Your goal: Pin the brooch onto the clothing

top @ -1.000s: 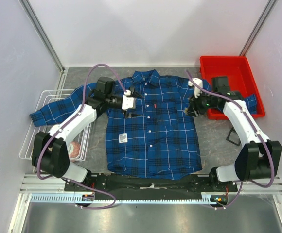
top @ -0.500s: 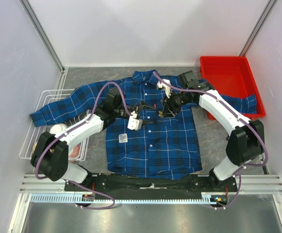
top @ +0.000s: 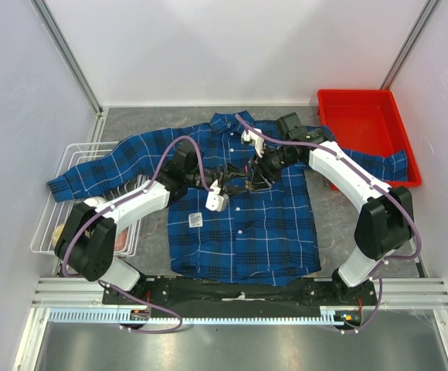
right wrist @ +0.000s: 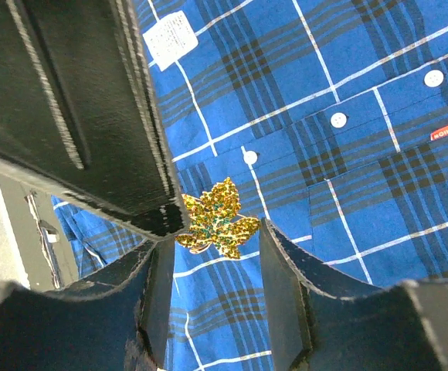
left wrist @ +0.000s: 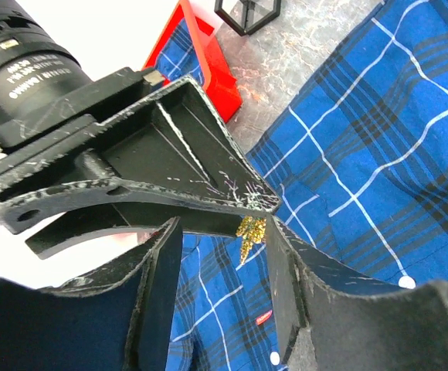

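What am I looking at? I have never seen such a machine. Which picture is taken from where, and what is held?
Two robot arms are bolted at the near table edge. The wide picture comes from a camera above; the two close ones come from cameras on the wrists, so each shows its own fingers. A plaid shirt lies on the table, with a red tray and a wire basket at its sides. The right gripper pinches a gold leaf brooch over the shirt; the left gripper is open around it.

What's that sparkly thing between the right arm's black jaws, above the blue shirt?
The gold leaf brooch sits between the right gripper jaws, above the shirt. The right wrist view shows it best.
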{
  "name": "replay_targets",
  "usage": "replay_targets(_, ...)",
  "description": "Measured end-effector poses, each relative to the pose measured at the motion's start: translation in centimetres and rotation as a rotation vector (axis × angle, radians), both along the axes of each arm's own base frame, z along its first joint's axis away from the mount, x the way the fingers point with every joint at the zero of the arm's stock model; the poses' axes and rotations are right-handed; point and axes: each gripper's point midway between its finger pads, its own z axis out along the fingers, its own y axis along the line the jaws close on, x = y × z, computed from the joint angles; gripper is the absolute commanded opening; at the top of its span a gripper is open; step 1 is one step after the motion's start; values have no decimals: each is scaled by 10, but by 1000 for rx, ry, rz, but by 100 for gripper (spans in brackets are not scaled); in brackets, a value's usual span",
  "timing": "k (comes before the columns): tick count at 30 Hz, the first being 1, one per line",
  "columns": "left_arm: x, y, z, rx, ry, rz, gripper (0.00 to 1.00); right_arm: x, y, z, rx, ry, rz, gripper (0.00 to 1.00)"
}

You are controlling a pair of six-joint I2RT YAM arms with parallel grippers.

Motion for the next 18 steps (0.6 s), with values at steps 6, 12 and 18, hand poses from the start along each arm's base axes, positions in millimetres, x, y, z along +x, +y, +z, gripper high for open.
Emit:
replay_targets(6, 6, -1, -20, 38, -3, 5, 55, -3, 3, 0, -1, 2, 10, 44)
replay_targets(12, 5, 0, -32, 61, -9, -6, 47, -6, 5, 0, -1, 4, 18, 44)
replay_targets(18, 5, 1, -35, 70, -18, -13, 23, -8, 9, 4, 12, 12, 25, 47)
